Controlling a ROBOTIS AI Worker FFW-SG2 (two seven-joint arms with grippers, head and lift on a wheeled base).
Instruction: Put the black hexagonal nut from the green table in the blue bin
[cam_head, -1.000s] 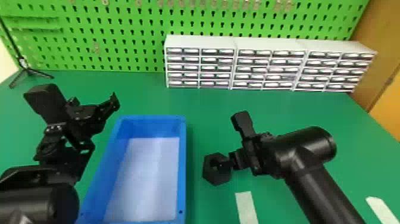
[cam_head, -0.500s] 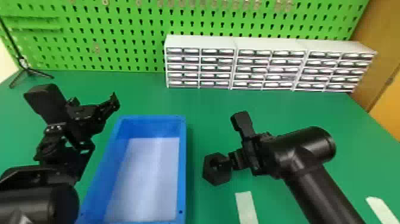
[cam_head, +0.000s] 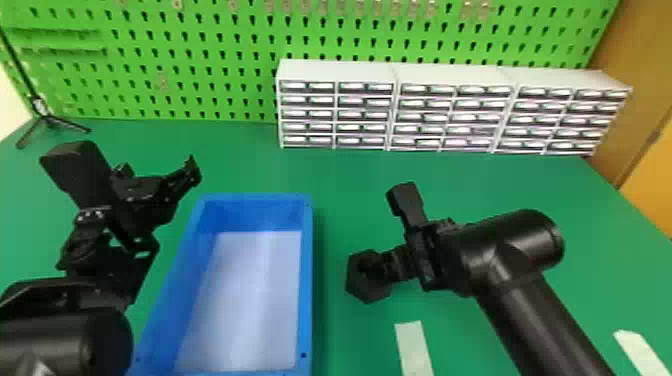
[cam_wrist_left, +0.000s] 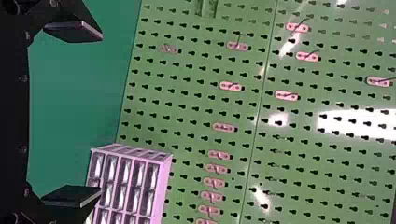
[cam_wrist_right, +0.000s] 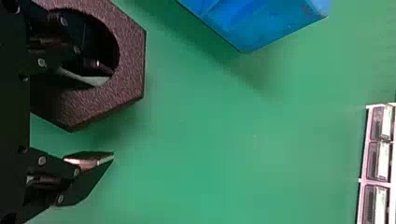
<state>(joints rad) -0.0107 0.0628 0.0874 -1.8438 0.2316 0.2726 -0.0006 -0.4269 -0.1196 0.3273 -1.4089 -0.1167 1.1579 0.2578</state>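
The black hexagonal nut (cam_head: 361, 288) is just right of the blue bin (cam_head: 307, 280) on the green table (cam_head: 360, 175). My right gripper (cam_head: 384, 226) stands open at its right side, one finger over the nut's hole. Seen from the right wrist, that finger reaches into the hole of the nut (cam_wrist_right: 132, 60), while the other finger of the right gripper (cam_wrist_right: 112, 116) is outside its rim, apart from it. Left of the bin, my left gripper (cam_head: 132, 157) is open and holds nothing; the left wrist view shows a wide gap in the left gripper (cam_wrist_left: 101, 114).
White drawer cabinets (cam_head: 395, 72) line the back before a green pegboard (cam_head: 200, 65). A small black tripod (cam_head: 47, 120) stands at the far left. Pale strips (cam_head: 414, 350) lie on the table near the front, one left of the right forearm, another right of it.
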